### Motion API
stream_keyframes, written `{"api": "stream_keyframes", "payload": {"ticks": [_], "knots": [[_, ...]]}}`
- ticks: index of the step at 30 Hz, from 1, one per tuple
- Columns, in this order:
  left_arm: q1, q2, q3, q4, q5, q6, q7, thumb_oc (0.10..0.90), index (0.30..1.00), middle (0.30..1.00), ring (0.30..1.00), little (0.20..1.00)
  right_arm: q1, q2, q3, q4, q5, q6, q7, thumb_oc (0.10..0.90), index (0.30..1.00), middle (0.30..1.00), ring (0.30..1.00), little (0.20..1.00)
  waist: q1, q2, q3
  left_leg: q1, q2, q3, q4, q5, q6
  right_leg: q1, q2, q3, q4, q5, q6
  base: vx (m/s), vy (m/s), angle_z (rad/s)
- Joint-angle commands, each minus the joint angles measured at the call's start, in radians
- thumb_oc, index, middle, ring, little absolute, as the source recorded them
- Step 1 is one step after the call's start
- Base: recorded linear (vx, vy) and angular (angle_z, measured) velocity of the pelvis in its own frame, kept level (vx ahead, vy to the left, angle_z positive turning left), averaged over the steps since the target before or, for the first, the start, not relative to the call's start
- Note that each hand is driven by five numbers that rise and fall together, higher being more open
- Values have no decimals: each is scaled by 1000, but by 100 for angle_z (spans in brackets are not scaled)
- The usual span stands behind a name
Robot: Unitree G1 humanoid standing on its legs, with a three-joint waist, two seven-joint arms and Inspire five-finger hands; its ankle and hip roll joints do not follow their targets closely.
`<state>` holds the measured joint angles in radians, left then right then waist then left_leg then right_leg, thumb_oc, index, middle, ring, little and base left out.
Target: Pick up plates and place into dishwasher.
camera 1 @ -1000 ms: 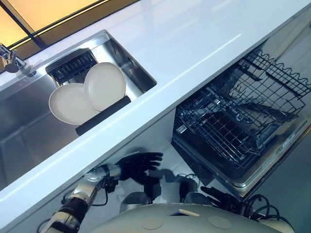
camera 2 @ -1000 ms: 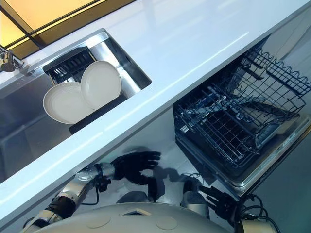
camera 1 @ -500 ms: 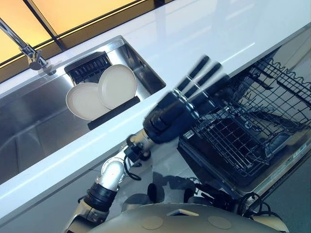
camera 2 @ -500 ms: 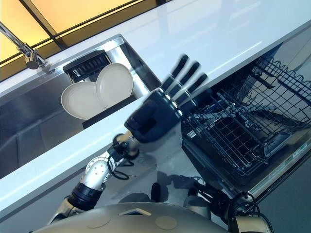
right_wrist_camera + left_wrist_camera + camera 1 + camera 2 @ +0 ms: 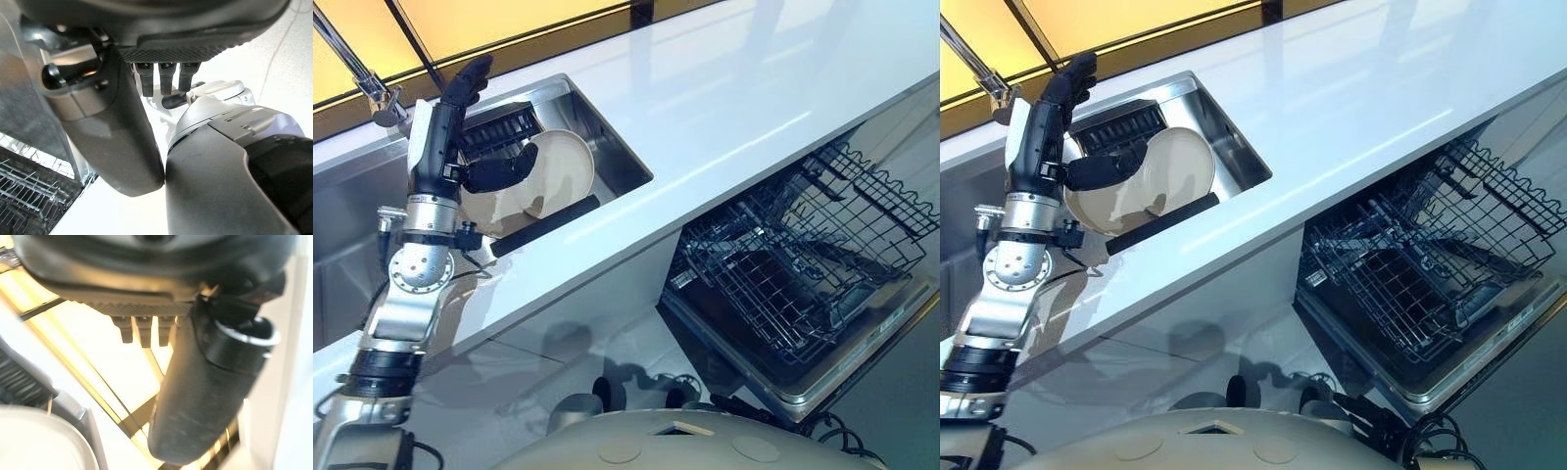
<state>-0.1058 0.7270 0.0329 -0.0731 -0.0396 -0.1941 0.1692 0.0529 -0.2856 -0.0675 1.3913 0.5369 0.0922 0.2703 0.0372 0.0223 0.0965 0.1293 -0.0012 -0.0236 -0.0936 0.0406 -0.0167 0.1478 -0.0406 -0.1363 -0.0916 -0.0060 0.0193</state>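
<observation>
The left hand (image 5: 445,127) is raised over the steel sink (image 5: 607,137), its fingers (image 5: 468,78) straight and pointing up toward the window behind the basin, its thumb (image 5: 499,171) standing out sideways across the face of the plates (image 5: 558,176). The hand is relaxed and holds nothing; whether the thumb touches the front plate cannot be told. The cream plates lean upright, overlapping one another, in a dark dish rack (image 5: 514,122) that sits in the near end of the sink, with the rack's black front bar (image 5: 543,225) running along their lower edges. In the left wrist view the thumb (image 5: 205,396) juts out from the hand's bulk, and a pale rim of one plate (image 5: 44,440) shows below it beside the steel edge of the sink. A white countertop (image 5: 734,88) stretches away from the sink. Below its front edge the dishwasher (image 5: 862,352) stands open, its wire rack (image 5: 793,264) pulled out, well apart from the plates. The right hand (image 5: 112,127) shows in its own wrist view, hanging low beside the robot with a corner of the wire rack (image 5: 24,196) past it; the thumb stands out straight, but the fingers show only as short stubs, so their state cannot be told.
</observation>
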Motion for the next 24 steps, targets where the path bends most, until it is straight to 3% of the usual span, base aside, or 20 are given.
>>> {"api": "stream_keyframes", "payload": {"ticks": [1,9,24], "knots": [[-225,44,15,61,15,12,19,800,900,900,900,900,0,-37,-29,32,-37,14,8,800,900,900,900,900,-26,52,-43,-2,-80,-7,27,-124,66,-61,67,3,161,-161,4,82,95,-7],[-290,164,12,319,-41,115,-80,800,900,900,900,900,10,-53,-27,13,-64,35,-25,800,900,900,900,900,-54,58,-25,-2,-85,25,58,-140,76,-68,59,31,176,-157,18,93,103,-13],[-421,230,-15,563,-145,155,-193,800,900,900,900,900,-2,-92,-23,-57,-85,53,-23,800,900,900,900,900,-88,60,75,-88,-103,75,112,-153,107,-201,31,89,249,-125,62,37,107,-12]]}}
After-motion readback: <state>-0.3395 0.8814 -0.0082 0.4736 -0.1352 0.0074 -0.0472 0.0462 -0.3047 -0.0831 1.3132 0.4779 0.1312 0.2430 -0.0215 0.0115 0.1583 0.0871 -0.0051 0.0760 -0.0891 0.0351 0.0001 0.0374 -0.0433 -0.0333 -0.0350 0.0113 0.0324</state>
